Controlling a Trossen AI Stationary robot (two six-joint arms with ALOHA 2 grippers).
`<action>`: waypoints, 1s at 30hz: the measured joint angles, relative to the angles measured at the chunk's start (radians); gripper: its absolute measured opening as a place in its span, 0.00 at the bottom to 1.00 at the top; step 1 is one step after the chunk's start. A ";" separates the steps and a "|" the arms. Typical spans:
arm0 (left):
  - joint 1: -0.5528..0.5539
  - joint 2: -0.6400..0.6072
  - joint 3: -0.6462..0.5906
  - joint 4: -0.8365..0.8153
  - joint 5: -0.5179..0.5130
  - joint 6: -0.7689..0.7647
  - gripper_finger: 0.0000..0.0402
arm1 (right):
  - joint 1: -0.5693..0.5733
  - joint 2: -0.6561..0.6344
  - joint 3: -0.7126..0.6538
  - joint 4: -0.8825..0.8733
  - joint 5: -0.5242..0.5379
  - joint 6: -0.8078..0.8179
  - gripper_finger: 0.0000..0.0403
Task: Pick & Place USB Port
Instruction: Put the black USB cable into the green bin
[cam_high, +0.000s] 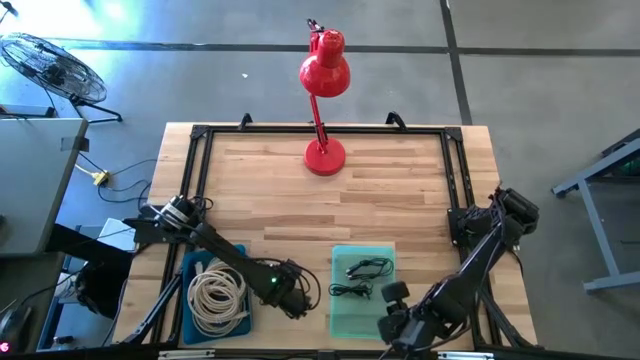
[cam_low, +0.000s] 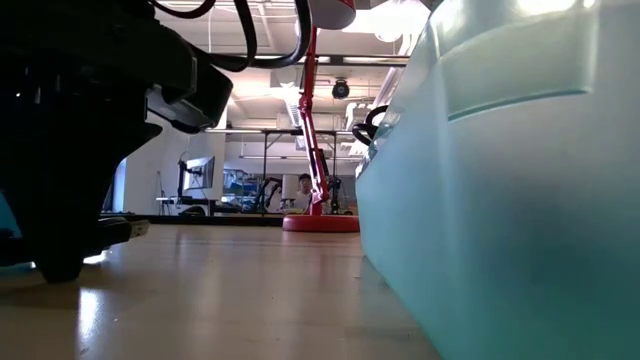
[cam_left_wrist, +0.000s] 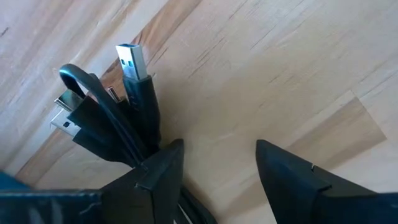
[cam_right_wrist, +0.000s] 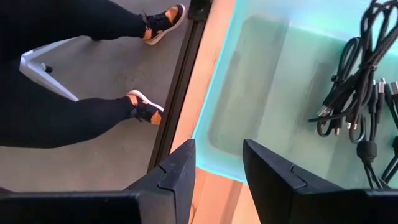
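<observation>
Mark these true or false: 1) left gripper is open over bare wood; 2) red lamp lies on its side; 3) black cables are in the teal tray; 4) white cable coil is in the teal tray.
1) True: the left gripper is open above wood, a black USB cable beside it.
2) False: the red lamp stands upright.
3) True: black cables lie in the teal tray.
4) False: the white cable coil sits in the blue tray.

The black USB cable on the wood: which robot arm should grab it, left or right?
Probably the left. The left gripper hangs open right beside the USB cable on the wooden table. The right gripper, also open, sits over the green tray, which already holds cables.
</observation>
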 joint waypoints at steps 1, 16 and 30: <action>0.000 0.000 0.000 0.000 0.000 -0.001 0.47 | 0.006 0.000 0.000 0.000 0.002 -0.003 0.31; 0.013 0.003 0.081 -0.075 0.046 0.054 0.33 | 0.027 0.000 0.000 -0.004 0.024 -0.039 0.31; 0.025 0.001 0.178 -0.276 0.025 0.072 0.32 | 0.027 0.000 0.000 -0.003 0.040 -0.039 0.31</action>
